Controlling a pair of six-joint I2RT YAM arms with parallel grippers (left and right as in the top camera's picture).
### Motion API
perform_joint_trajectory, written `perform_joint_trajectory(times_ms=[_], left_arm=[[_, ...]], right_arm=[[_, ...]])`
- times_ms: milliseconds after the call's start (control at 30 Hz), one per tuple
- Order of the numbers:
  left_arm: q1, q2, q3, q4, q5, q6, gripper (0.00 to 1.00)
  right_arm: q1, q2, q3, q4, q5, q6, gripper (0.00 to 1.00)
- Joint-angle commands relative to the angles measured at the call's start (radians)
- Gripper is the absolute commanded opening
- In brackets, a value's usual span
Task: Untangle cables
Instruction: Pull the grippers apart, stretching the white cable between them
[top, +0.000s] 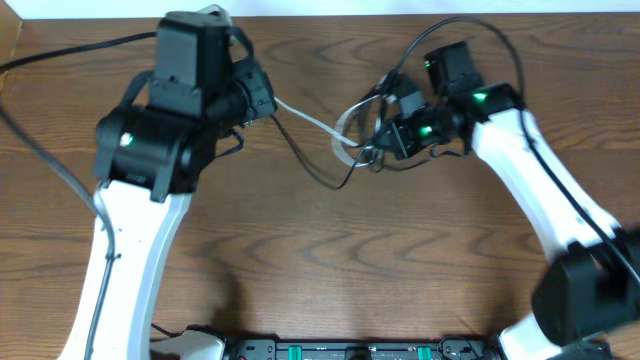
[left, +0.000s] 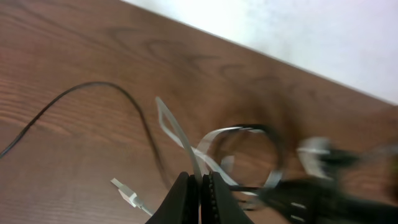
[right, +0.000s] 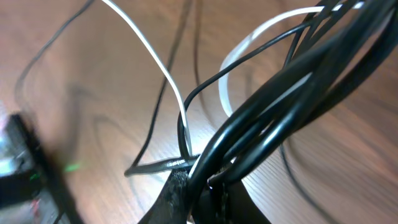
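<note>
The white cable (top: 310, 120) runs slack from my left gripper (top: 268, 103) across to a tangle of loops beside my right gripper (top: 375, 152). In the left wrist view my left gripper (left: 200, 183) is shut on the flat white cable (left: 180, 134), and its small plug (left: 126, 191) hangs in the air. The thin black cable (left: 93, 85) curves off to the left. In the right wrist view my right gripper (right: 202, 186) is shut, with the black cable (right: 158, 165) pinched at its tips. The white cable (right: 165, 71) drops to the same spot.
Loops of the held black cable cross in front of the right wrist camera and hide part of the jaws. A thick wire (top: 60, 50) trails over the table's back left. The table's far edge meets a white wall (left: 311, 31). The base bar (top: 350, 350) lines the front edge.
</note>
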Motion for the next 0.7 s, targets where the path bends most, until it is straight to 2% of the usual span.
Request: perform_joint_trajectory(times_ms=[0, 133, 233, 333, 667], left_arm=[[0.007, 0.04, 0.011, -0.011, -0.079, 0.045, 0.07], [0.043, 0.047, 0.011, -0.014, -0.191, 0.045, 0.07], [0.09, 0.045, 0.011, -0.023, -0.264, 0.045, 0.07], [0.15, 0.045, 0.011, -0.056, -0.315, 0.045, 0.07], [0.325, 0.045, 0.011, -0.103, -0.315, 0.045, 0.07]], right_arm=[[-0.018, -0.122, 0.027, -0.018, 0.238, 0.119, 0.01], [-0.063, -0.201, 0.027, -0.032, 0.308, 0.125, 0.13], [-0.102, -0.221, 0.027, -0.05, 0.348, 0.146, 0.13], [-0.14, -0.217, 0.026, -0.086, 0.382, 0.169, 0.08], [-0.216, -0.19, 0.026, -0.113, 0.324, 0.176, 0.1]])
